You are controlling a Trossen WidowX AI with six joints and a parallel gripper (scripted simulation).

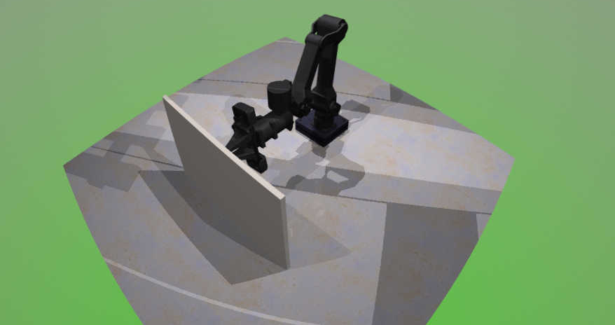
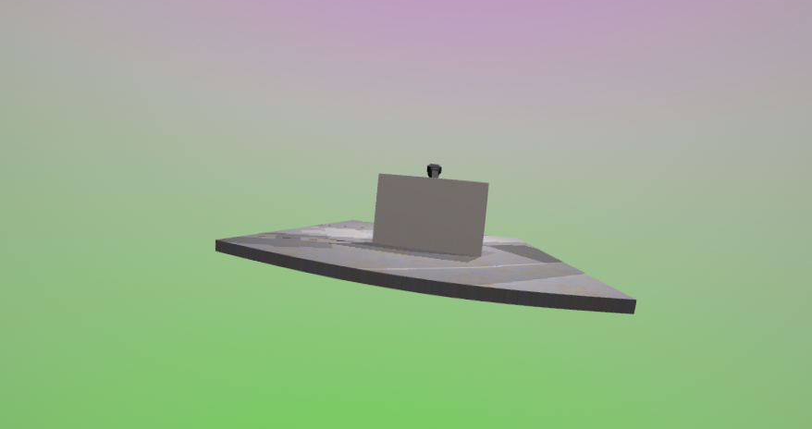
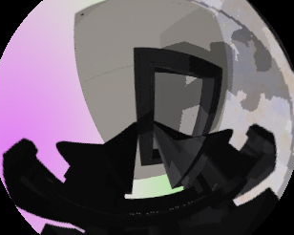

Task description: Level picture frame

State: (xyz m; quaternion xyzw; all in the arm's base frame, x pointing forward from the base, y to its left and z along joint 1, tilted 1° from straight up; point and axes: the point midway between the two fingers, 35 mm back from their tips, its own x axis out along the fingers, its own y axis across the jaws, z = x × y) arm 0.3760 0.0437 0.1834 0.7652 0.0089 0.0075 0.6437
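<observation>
The black picture frame (image 3: 144, 88) is in front of the pale wall panel (image 1: 227, 194) (image 2: 429, 216) (image 3: 105, 53). Only the wrist view shows it, turned so that the panel's top edge is at the left. My gripper (image 3: 145, 125) is shut on the frame's upper bar, toward the lower end of that bar in this view. The two fingertips are on either side of the bar. I cannot tell the frame's tilt exactly from this distorted view. The screw and the notched strip are hidden. The top view shows the gripper body behind the panel's top edge, with the fingertips hidden.
The panel stands upright on the mottled table (image 1: 434, 150) (image 2: 340, 262). The arm's dark base (image 1: 322, 136) is on the side of the panel away from the top and exterior views. Shadows of the arm and panel fall on the table. The frame casts a shadow on the panel.
</observation>
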